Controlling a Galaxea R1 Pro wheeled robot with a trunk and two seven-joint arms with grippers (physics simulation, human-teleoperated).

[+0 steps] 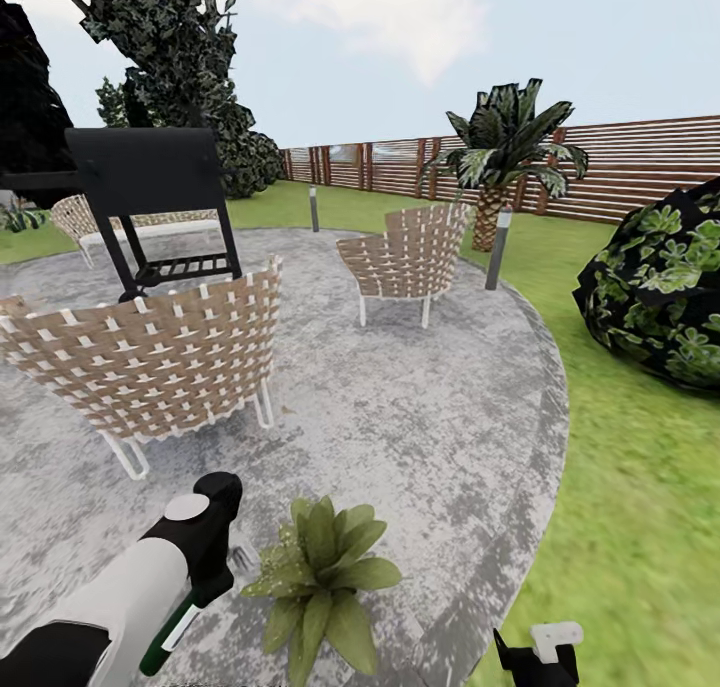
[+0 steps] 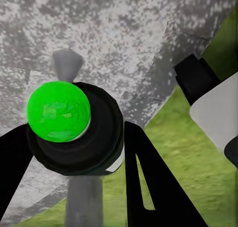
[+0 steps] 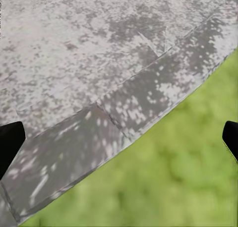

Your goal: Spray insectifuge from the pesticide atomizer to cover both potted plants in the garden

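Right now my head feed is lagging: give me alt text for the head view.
The left gripper holds the pesticide atomizer beside a potted plant low on the grey paved circle. Behind stand three woven seats, a black grill, a palm and the slatted fence; lawn lies right.

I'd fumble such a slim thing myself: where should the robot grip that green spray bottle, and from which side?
Probably around the slim round body of the pesticide atomizer, coming from above, as the left pincer holds it now. That leaves the spray end free to point at the potted plant.
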